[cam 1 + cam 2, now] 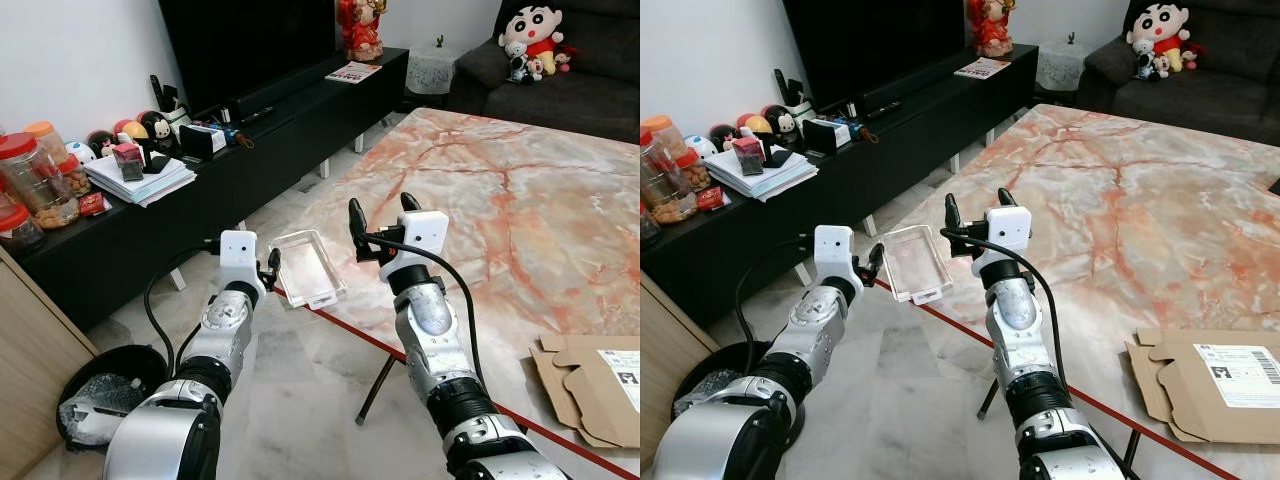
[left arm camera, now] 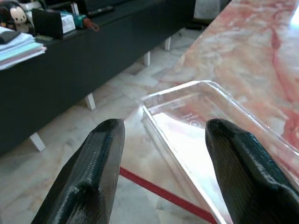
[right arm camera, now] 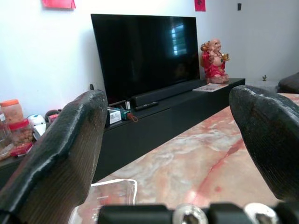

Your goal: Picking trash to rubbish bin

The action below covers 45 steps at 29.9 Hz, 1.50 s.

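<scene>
Our left gripper [image 2: 161, 154], jaws spread, faces the clear tray [image 1: 308, 266] just ahead, long axis running away along the tabletop [image 1: 520, 200] corner; right gripper [image 1: 380, 218], also spread, sits beside it.

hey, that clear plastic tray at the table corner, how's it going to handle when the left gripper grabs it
The clear plastic tray looks thin and empty, so probably very light and flexible. Its glossy walls may slip between the open left gripper fingers. It overhangs the marble table edge, so a nudge might tip it off.

A marbled pink tabletop [image 1: 520, 190] is stretching across the room, pale tiled floor [image 1: 290, 400] showing beside it. A long black TV console [image 1: 250, 140] is running along the white wall [image 1: 80, 60], the dark television [image 3: 145, 51] sitting on top. A dark sofa [image 1: 590, 85] is sitting at the far end.
</scene>
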Available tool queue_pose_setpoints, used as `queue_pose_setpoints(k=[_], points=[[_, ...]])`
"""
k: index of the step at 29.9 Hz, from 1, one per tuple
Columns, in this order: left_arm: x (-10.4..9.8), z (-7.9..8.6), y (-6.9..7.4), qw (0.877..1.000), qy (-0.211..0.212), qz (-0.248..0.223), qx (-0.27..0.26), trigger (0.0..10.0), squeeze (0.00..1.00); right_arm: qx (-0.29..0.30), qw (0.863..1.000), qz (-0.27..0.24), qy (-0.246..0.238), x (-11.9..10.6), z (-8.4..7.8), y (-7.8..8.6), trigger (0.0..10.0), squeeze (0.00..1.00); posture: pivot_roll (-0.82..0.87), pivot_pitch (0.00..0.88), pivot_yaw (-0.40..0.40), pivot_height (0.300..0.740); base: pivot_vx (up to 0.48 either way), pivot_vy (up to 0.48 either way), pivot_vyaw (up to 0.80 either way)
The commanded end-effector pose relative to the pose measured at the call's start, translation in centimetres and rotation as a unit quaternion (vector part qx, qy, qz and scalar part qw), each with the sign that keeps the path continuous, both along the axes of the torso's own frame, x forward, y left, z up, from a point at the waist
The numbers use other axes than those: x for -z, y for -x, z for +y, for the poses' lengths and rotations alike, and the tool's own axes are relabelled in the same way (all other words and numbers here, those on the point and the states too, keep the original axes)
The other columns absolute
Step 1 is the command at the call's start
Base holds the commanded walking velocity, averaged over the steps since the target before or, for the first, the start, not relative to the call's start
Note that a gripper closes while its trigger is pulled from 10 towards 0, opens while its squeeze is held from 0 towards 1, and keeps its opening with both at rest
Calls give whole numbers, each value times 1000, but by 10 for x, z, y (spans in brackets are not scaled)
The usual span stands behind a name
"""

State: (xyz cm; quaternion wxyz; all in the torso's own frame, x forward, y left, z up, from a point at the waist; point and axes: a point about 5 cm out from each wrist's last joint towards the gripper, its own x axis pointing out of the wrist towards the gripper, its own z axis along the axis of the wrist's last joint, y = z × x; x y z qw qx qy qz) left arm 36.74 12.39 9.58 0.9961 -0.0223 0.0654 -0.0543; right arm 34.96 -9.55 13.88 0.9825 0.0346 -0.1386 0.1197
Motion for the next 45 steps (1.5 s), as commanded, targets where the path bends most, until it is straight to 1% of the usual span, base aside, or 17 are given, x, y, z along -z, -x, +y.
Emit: queue_pose_setpoints(k=[1,4,12,14,17,24,26,30,33,34,36,45], points=[[-6,3,-5,1000,-16,2,0,10000,0,-8,1000,-4,1,-3,3,0,10000,0,-89,0,44,740,0,0,0],[-7,0,-7,1000,-27,14,6,10000,0,-10,1000,-3,2,-3,4,1,10000,0,-91,0,41,740,0,0,0],[-9,-4,-11,999,-34,30,0,10000,0,-13,1000,-2,4,-2,3,2,10000,0,-103,0,35,740,0,0,0],[-8,-6,-11,999,-34,41,-7,10000,0,-15,1000,-1,5,-1,3,3,10000,0,-105,0,32,740,0,0,0],[-3,-10,-9,998,-39,57,2,10000,0,-17,1000,1,5,0,4,4,10000,0,-104,2,30,740,0,0,0],[-2,-16,-8,997,-34,61,9,10000,0,-21,1000,-1,6,-1,5,5,10000,0,-110,7,28,740,0,0,0],[-4,-21,-8,998,-31,58,20,10000,0,-21,1000,0,6,-1,5,6,10000,0,-112,10,26,740,0,0,0],[-6,-23,-9,998,-32,58,22,10000,0,-22,1000,0,7,-1,4,6,10000,0,-115,13,24,740,0,0,0],[-6,-24,-10,997,-36,64,19,10000,0,-22,1000,1,7,0,4,7,10000,0,-117,15,24,740,0,0,0],[-6,-23,-10,996,-47,68,17,10000,0,-22,1000,1,7,0,4,7,10000,0,-116,21,24,740,0,0,0],[-7,-24,-11,996,-54,68,16,10000,0,-22,1000,1,7,0,4,8,10000,0,-116,21,24,740,0,0,0],[-13,-28,-14,996,-57,67,17,10000,0,-23,1000,2,7,1,4,9,10000,0,-121,34,22,740,0,0,0]])
